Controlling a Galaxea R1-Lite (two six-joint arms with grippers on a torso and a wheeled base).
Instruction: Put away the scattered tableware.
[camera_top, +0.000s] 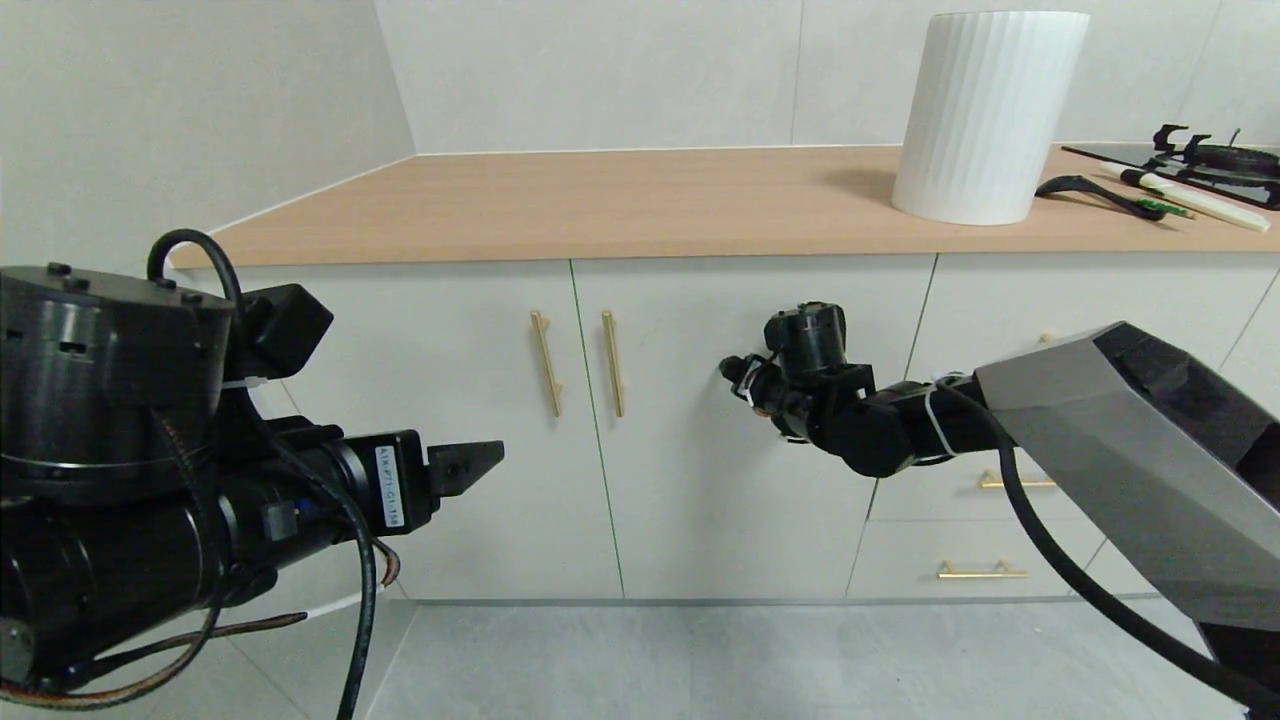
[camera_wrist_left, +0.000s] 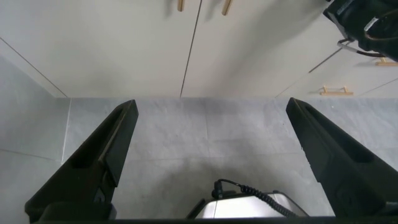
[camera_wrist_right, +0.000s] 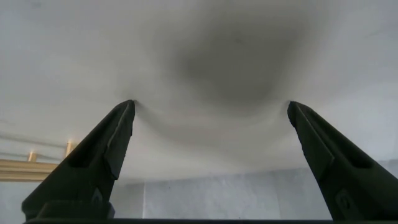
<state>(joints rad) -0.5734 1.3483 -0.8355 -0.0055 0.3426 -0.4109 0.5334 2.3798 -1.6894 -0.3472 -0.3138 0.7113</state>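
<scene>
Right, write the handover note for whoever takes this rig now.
Left gripper: open, empty, low in front of the cabinet doors.
Right gripper: open, empty, fingertips close up to the cabinet doors.
Tableware: black ladle and white-handled utensil lie on the countertop, to the right of the white ribbed container.
Done: nothing visibly put away.
Left: pick up the utensils and stow them, probably in the container.

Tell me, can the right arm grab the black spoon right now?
Probably not yet: the right gripper sits open by the cabinet door, below the counter where the black spoon lies.
</scene>
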